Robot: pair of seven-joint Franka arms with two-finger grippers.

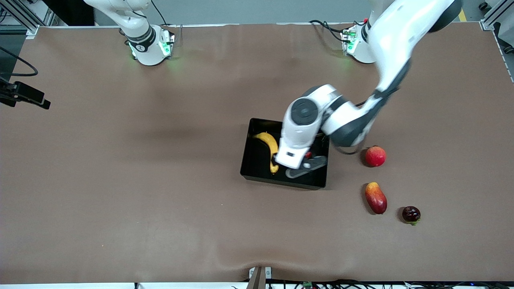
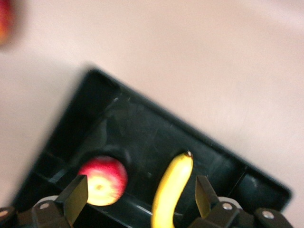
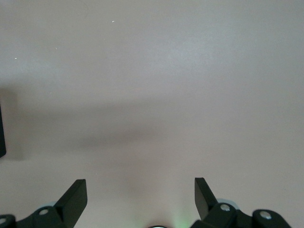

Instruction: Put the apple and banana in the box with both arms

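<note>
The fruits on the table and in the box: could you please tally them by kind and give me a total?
Banana: 1, in the box
Apple: 1, in the box beside the banana
Plain red round fruit: 1, on the table
Mango: 1, on the table
Small dark red fruit: 1, on the table
Total: 5 fruits

A wide table (image 1: 120, 180) covered in a brown mat is seen, slightly wrinkled along the edge nearest the front camera. The two arm bases are mounted along its farthest edge. The black box (image 1: 257, 164) is set directly on the mat near the middle. Toward the left arm's end, three fruits are laid apart on the bare surface: a round red fruit (image 1: 375, 156), an elongated red-yellow mango (image 1: 376, 198) nearer the camera, and a small dark-red fruit (image 1: 411, 214) beside the mango.
</note>
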